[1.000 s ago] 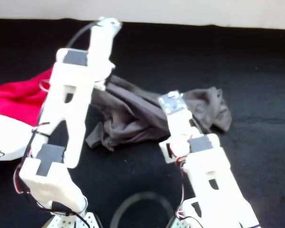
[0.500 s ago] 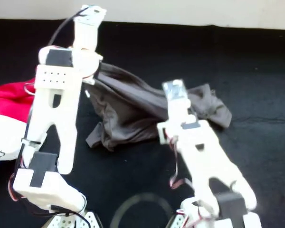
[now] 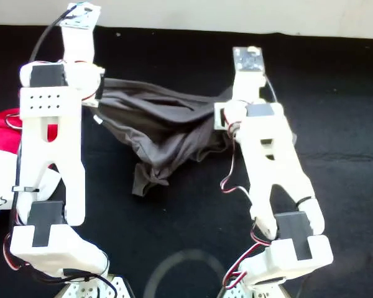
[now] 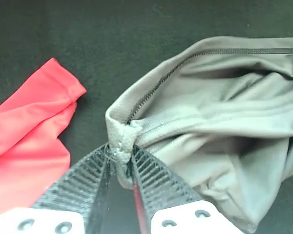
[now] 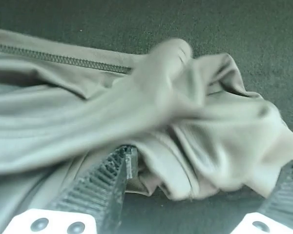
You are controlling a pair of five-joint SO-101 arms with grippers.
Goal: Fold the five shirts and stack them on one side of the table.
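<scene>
Both my arms now reach farther and wider apart; grey shirt [image 3: 155, 124] spans between them, mid-bench [image 3: 336, 124]. Left fingers [image 4: 151, 170] clenched on its hem corner; right fingers [image 5: 110, 178] spread, cloth bunched between. Soft, light, floppy: take seams, not folds.

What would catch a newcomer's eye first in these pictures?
The grey shirt, bunched up in the middle of the black table. The left end effector is shut on its stitched edge, while the right end effector gapes open around a bunch of the same cloth. A red shirt lies at the table's left side.
</scene>
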